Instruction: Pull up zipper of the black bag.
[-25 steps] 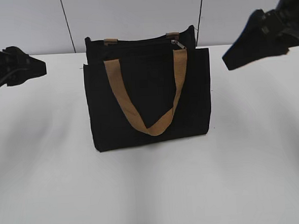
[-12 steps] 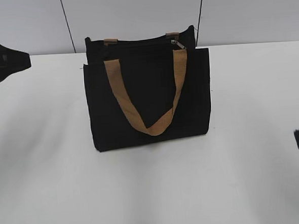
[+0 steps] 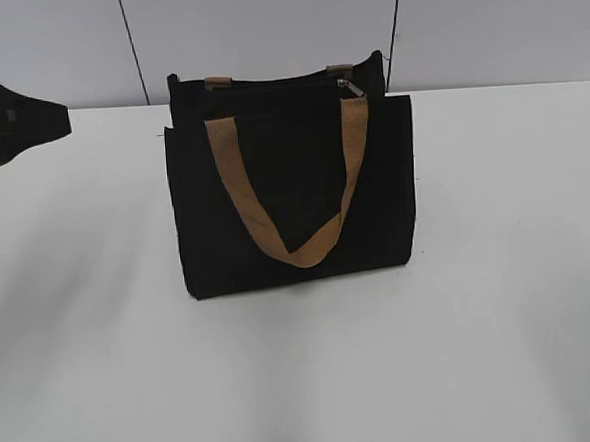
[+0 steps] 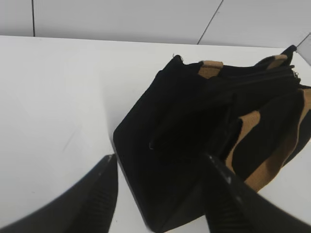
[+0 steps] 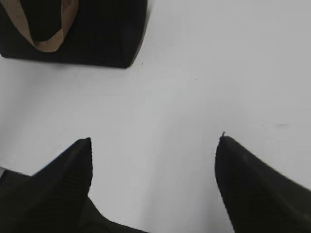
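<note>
The black bag [image 3: 293, 191] stands upright mid-table, a tan strap [image 3: 297, 246] drooping in a V down its front. The zipper line [image 3: 277, 82] runs along its top edge, with the silvery pull tab [image 3: 347, 85] near the right end. My left gripper [image 3: 58, 120] hovers at the left edge of the exterior view, apart from the bag. In the left wrist view it [image 4: 160, 162] is open, with the bag's near corner [image 4: 160, 141] seen between the fingers. My right gripper [image 5: 154, 143] is open over bare table, out of the exterior view; the bag's lower corner [image 5: 97, 43] lies beyond it.
The white table [image 3: 500, 299] stretches around the bag. A pale panelled wall [image 3: 263, 28] with dark seams rises behind the table.
My right arm dropped from the upper right to the lower right edge and has left the exterior view. My left gripper drew back to the left edge, then shifted slightly right. The bag has not moved.
</note>
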`<state>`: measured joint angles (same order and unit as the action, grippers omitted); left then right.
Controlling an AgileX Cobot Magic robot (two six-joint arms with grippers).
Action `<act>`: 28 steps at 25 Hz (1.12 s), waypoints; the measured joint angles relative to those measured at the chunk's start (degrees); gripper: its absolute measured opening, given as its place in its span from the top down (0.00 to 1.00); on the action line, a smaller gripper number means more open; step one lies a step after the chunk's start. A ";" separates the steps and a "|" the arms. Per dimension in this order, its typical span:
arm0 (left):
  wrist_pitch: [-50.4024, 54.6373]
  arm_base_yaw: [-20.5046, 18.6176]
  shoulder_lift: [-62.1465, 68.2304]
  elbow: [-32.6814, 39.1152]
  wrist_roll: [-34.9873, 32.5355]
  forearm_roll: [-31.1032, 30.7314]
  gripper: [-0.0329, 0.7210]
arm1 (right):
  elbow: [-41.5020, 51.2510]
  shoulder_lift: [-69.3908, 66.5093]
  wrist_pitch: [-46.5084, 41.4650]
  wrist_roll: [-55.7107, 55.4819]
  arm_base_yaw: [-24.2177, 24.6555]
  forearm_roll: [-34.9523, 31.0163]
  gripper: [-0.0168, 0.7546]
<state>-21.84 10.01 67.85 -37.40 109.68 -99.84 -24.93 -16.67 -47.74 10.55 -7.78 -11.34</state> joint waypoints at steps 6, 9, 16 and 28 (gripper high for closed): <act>-0.85 0.00 -0.17 0.00 0.00 -0.06 0.41 | -2.18 2.27 -4.68 -5.35 0.00 7.14 0.21; -0.91 0.00 -0.17 0.00 0.00 -0.10 0.42 | -2.83 2.27 -7.98 -7.68 0.00 10.35 0.24; -0.91 0.00 -0.17 0.00 0.00 -0.10 0.42 | -3.01 2.27 -12.14 -8.55 0.00 12.68 0.28; -0.91 0.00 -0.17 0.00 0.00 -0.10 0.42 | -2.02 3.83 -14.30 -7.87 0.00 12.66 0.30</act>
<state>-22.75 10.01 67.68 -37.40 109.68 -99.94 -26.95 -12.84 -62.04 2.67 -7.78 1.33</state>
